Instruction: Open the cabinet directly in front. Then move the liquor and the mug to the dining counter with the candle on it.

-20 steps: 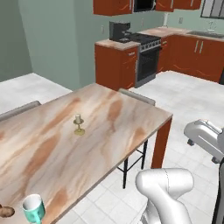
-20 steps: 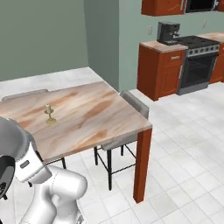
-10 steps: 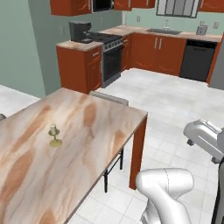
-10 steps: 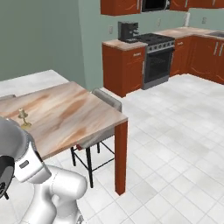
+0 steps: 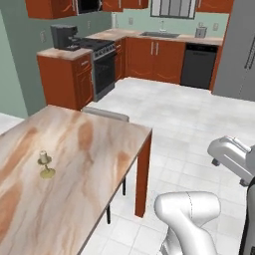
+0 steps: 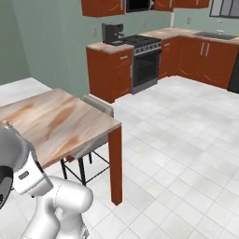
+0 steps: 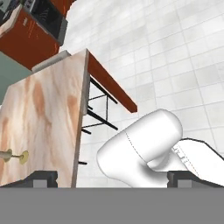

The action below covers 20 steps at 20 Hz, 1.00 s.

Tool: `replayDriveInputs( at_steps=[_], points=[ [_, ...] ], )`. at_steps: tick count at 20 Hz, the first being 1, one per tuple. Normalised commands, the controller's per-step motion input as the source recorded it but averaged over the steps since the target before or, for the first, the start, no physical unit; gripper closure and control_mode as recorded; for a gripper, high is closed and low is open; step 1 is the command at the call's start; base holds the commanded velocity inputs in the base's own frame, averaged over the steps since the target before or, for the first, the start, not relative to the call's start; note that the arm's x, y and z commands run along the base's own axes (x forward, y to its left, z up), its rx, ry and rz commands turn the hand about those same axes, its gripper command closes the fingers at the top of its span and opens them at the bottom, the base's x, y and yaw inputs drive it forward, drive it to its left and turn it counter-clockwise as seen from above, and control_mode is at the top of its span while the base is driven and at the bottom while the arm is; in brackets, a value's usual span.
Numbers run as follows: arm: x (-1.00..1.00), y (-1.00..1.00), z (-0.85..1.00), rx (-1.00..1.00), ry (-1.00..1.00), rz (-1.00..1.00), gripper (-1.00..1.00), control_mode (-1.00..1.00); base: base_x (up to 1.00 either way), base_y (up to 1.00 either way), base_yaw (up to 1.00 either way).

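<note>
The dining counter (image 5: 84,164) with its beige-brown marble top stands at the left, and the candle (image 5: 46,164) in its olive-gold holder stands on it. The same dining counter (image 6: 51,123) lies at the left of the right base view. In the hand view my gripper (image 7: 113,180) is open, with nothing between its two dark fingertips (image 7: 43,177). It hangs off the dining counter's (image 7: 48,122) end, over the floor, and the candle (image 7: 13,155) lies at the left edge. Reddish-brown wall cabinets (image 5: 50,7) hang far off above the stove. The liquor and the mug are out of view.
A grey chair (image 5: 107,113) is tucked under the counter's far end. A black stove (image 5: 102,52), a coffee machine (image 5: 62,35), low wood cabinets (image 5: 154,60), a dishwasher (image 5: 198,64) and a grey fridge (image 5: 241,50) line the far walls. White tiled floor (image 5: 189,119) lies between.
The base has turned, so the whole scene has slid left in both base views. The mug has left the picture. More of the kitchen shows. The gripper has stayed open.
</note>
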Motion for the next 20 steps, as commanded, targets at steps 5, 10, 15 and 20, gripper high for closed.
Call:
replayDriveInputs(
  at_steps=[5,10,15,20],
  points=[
    [0.0,0.0,0.0,0.0,0.0,0.0,-1.0,1.0,0.35,-0.04,-0.17],
    [0.0,0.0,0.0,0.0,0.0,0.0,-1.0,1.0,0.41,-0.15,-0.17],
    [0.0,0.0,0.0,0.0,0.0,0.0,-1.0,1.0,0.46,-0.17,-0.19],
    [0.0,0.0,0.0,0.0,0.0,0.0,-1.0,1.0,0.53,-0.11,-0.18]
  ],
)
